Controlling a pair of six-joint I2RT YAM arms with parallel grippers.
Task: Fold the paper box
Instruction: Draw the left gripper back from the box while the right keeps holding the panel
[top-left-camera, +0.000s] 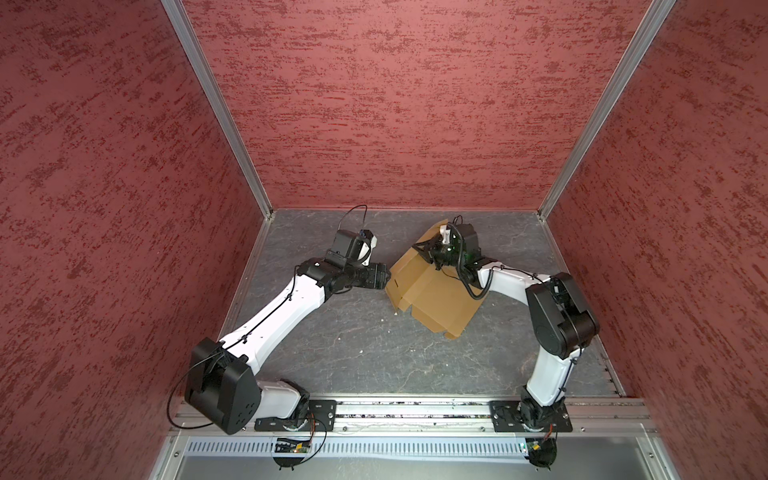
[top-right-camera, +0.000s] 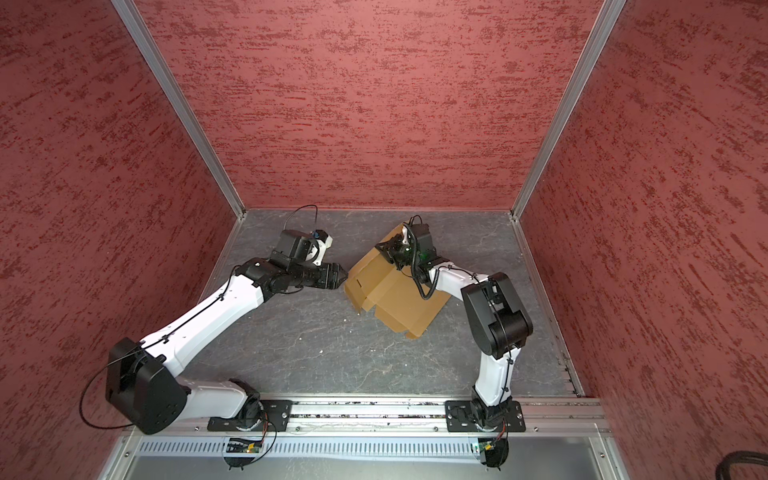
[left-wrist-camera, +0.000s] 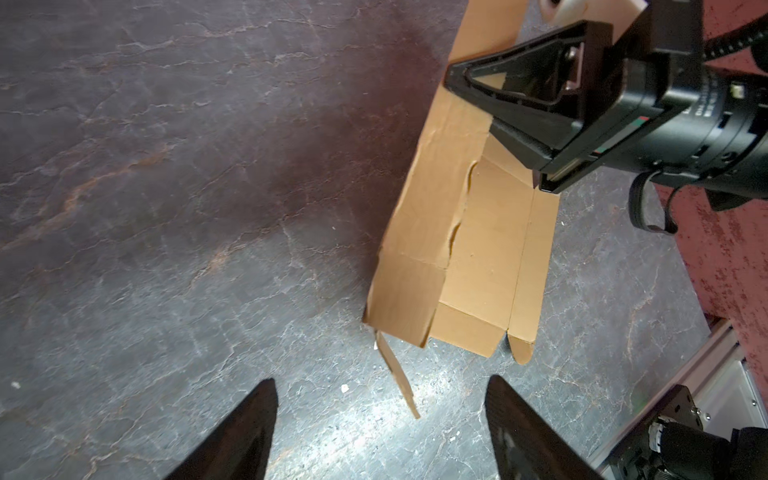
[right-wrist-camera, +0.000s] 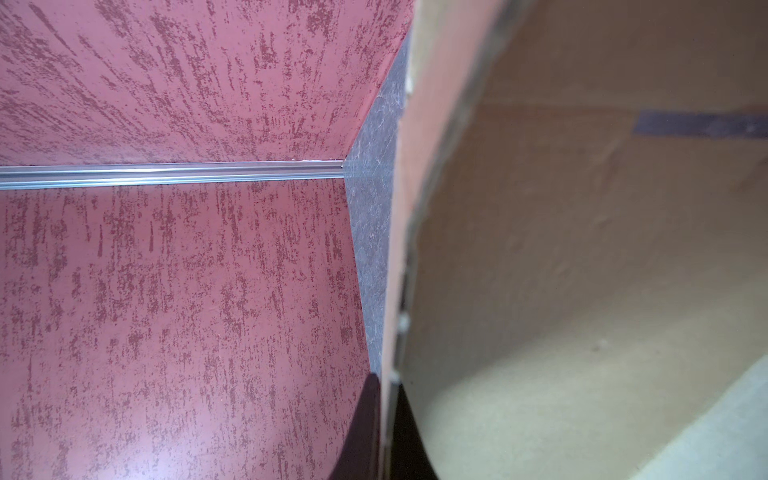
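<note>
The paper box (top-left-camera: 436, 299) (top-right-camera: 399, 301) is a brown cardboard sheet, partly folded, lying on the grey table right of centre. Its far panel stands raised. My right gripper (top-left-camera: 417, 249) (top-right-camera: 380, 248) (left-wrist-camera: 455, 81) is shut on that raised panel's edge. In the right wrist view the cardboard (right-wrist-camera: 582, 249) runs between the closed fingertips (right-wrist-camera: 386, 380). My left gripper (top-left-camera: 386, 280) (top-right-camera: 343, 279) (left-wrist-camera: 382, 382) is open just off the box's left side. A thin loose flap (left-wrist-camera: 401, 386) of the box (left-wrist-camera: 486, 249) points into the gap between its fingers without touching them.
Red textured walls (top-left-camera: 395, 104) close in the back and both sides. An aluminium rail (top-left-camera: 407, 411) carrying both arm bases runs along the front. Small white specks (top-left-camera: 395, 313) lie on the grey table (top-left-camera: 353, 353) in front of the box.
</note>
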